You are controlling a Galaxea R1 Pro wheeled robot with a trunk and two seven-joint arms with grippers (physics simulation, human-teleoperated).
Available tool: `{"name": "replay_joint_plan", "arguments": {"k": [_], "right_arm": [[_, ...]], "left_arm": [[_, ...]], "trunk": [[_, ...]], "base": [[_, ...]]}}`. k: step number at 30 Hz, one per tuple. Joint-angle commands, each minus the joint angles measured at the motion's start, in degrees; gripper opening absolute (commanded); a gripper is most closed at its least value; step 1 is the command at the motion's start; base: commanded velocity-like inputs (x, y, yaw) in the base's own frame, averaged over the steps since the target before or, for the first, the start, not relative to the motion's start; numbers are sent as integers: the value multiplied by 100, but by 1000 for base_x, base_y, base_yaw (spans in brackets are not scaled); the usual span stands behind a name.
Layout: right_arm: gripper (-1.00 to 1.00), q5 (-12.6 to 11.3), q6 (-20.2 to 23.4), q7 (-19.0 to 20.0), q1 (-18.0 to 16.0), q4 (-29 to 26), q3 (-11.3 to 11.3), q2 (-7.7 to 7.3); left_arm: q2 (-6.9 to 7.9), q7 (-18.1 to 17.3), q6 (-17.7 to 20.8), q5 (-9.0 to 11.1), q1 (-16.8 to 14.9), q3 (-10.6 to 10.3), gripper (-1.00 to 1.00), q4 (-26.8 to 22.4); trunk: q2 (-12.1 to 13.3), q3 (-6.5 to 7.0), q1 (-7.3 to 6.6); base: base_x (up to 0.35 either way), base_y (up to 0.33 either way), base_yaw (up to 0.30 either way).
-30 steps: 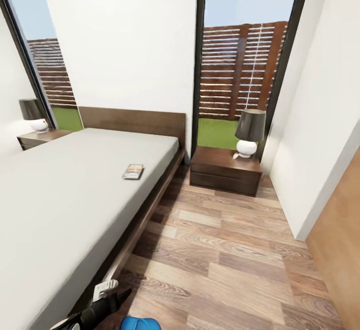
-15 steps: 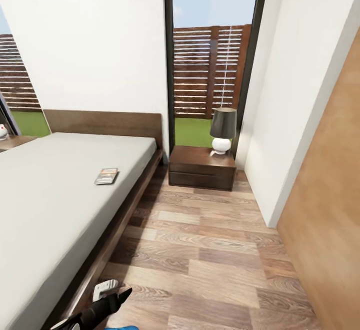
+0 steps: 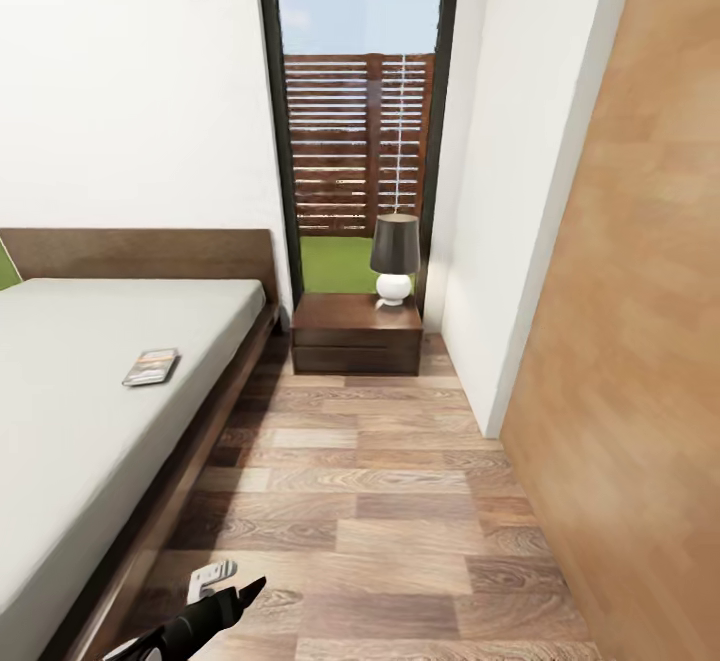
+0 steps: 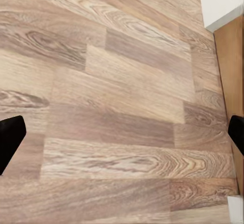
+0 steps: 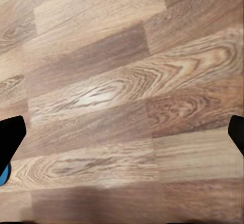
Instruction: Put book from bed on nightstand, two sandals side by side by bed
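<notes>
a narrow bedroom seen from the robot's head camera. one bed [image 3: 90, 411] with a dark brown wooden frame and headboard and a plain pale grey mattress takes up the left side. one book [image 3: 151, 366], thin with a light grey cover, lies flat on the mattress, near the edge that faces the floor and closer to the headboard than to the foot. one nightstand [image 3: 356, 333], a low dark brown cabinet with two drawer fronts, stands on the floor just beside the head of the bed, against a tall black-framed window [image 3: 360, 121]. one lamp [image 3: 394, 259] with a dark shade and a round white base sits on top of the nightstand. through the glass, a slatted wooden fence, green grass and blue sky are visible. white walls flank the window, and a light wooden panel [image 3: 640, 321] runs along the right side. the wood-plank floor [image 3: 400, 501] stretches between the bed and the panel.

at the bottom of the head view, the left tool [image 3: 215, 591] hangs low over the floor next to the bed frame. in the left wrist view, the left tool [image 4: 122, 135] has its two black fingers wide apart at opposite edges, with bare floor planks between them. in the right wrist view, the right tool [image 5: 122, 132] is likewise spread wide over the planks, gripping nothing; one small sliver of bright blue [image 5: 4, 174] shows beside one finger, too little to tell what it is.
</notes>
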Motion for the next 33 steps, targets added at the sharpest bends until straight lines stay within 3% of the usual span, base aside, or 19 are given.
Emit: {"name": "replay_joint_plan", "arguments": {"k": [1,10,33], "right_arm": [[100,17,17,28,-5,5,-46,2],[100,17,17,28,-5,5,-47,2],[100,17,17,28,-5,22,-47,9]], "left_arm": [[-1,-26,23,31,-1,9,100,1],[0,-26,23,35,-1,9,100,0],[0,-26,-108,39,-1,17,100,5]], "trunk": [[-2,-5,-1],[-2,-5,-1],[-2,-5,-1]], "base": [[0,-15,-283],[0,-3,-209],[39,-8,-4]]}}
